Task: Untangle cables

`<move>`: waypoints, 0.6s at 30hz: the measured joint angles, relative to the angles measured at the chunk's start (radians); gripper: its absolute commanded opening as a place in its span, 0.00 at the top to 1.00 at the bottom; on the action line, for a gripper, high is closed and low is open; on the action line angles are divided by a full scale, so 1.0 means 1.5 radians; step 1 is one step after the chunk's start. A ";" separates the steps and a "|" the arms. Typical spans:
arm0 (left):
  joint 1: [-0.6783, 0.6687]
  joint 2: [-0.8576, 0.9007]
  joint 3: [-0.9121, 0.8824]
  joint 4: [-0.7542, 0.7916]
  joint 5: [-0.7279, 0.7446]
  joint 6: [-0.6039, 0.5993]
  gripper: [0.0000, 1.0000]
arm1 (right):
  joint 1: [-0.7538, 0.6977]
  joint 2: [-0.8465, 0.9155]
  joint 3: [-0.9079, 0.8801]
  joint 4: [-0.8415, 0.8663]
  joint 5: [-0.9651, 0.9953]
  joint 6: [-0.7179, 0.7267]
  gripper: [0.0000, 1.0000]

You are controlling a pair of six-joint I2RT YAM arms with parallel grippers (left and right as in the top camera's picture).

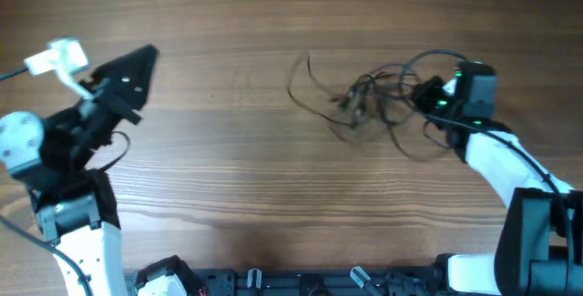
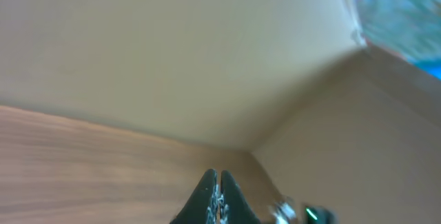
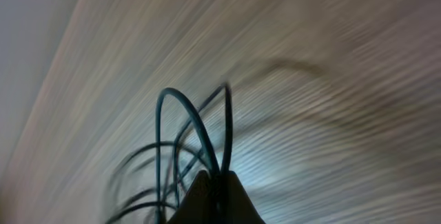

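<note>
The cables (image 1: 369, 96) are thin black wires knotted in a loose bundle on the wooden table, right of centre, with loops trailing left and down. My right gripper (image 1: 426, 91) sits at the bundle's right side and is shut on the cables; in the right wrist view several dark loops (image 3: 186, 134) rise out from between its closed fingertips (image 3: 217, 177). My left gripper (image 1: 144, 57) is far to the left, raised and pointing up-right, away from the bundle. In the left wrist view its fingertips (image 2: 217, 177) are pressed together with nothing between them.
A white wrist camera and its mount stick out at the far left on the left arm. Thicker black arm cables run along both arms. A dark rail (image 1: 301, 282) lines the table's front edge. The left wrist view shows a beige wall (image 2: 172, 58).
</note>
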 measured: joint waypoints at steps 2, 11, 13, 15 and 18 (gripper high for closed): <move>0.037 0.000 0.000 -0.001 -0.025 -0.002 0.96 | -0.019 0.000 0.000 -0.010 0.002 -0.005 0.96; 0.069 0.057 0.002 -0.099 -0.078 -0.017 0.92 | -0.006 0.000 0.000 0.034 -0.153 -0.100 0.96; 0.040 0.083 0.002 -0.143 -0.080 -0.020 0.91 | 0.017 0.000 -0.001 0.091 -0.234 -0.121 0.95; -0.002 0.116 0.002 -0.169 -0.080 -0.022 0.89 | 0.052 0.001 -0.002 0.186 -0.335 -0.131 0.94; -0.055 0.155 0.002 -0.175 -0.080 -0.023 0.83 | 0.116 0.001 -0.001 0.279 -0.417 -0.122 0.89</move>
